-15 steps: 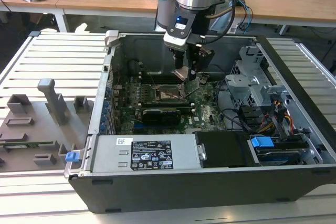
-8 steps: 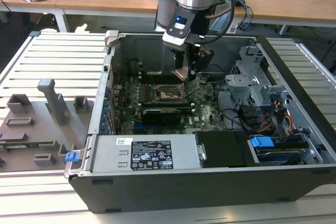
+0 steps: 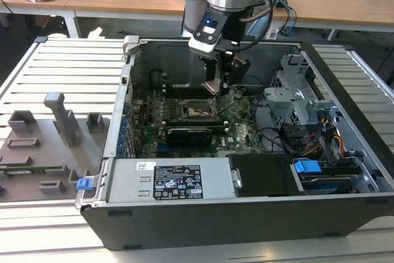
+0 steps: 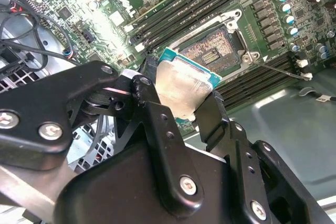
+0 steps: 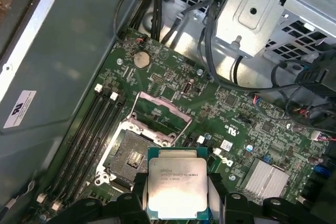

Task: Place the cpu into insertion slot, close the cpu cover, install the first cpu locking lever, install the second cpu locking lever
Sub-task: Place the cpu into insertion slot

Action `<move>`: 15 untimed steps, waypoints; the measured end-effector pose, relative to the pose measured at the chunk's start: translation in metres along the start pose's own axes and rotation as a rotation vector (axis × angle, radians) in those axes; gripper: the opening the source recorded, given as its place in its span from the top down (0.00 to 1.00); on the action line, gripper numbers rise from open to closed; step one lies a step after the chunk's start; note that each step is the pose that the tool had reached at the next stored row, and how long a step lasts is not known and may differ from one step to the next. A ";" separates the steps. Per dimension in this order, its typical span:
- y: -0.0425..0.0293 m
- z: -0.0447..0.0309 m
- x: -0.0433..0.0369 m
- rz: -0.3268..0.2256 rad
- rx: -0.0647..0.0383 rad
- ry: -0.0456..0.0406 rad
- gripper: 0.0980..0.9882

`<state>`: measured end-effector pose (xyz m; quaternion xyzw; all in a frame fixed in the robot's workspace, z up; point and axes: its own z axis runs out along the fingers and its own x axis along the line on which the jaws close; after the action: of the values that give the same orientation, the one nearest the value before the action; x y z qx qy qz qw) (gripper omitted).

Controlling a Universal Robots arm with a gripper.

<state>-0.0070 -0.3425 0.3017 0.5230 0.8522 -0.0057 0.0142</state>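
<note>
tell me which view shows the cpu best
The first wrist view: the cpu faces the camera, nearly its whole metal top showing between the fingers. The second wrist view shows it at a slant, washed by glare.

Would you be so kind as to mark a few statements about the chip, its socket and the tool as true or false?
1. The black two-fingered tool grips the flat square silver-topped chip by two opposite edges. True.
2. The chip lies seated in the square dark socket with a silvery rim. False: the socket is empty, and the tool holds the chip clear of the board.
3. The thin silvery hinged cover frame is shut over the socket. False: it stands swung open.
4. The dark grey computer case lies open on a slatted metal table. True.
</note>
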 end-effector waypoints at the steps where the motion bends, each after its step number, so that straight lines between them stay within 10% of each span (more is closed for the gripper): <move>1: 0.0000 0.0000 0.0000 0.006 0.000 -0.0002 0.50; 15: 0.0000 0.0002 0.0000 0.083 0.005 -0.0047 0.50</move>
<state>-0.0070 -0.3425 0.3015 0.5578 0.8298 -0.0083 0.0152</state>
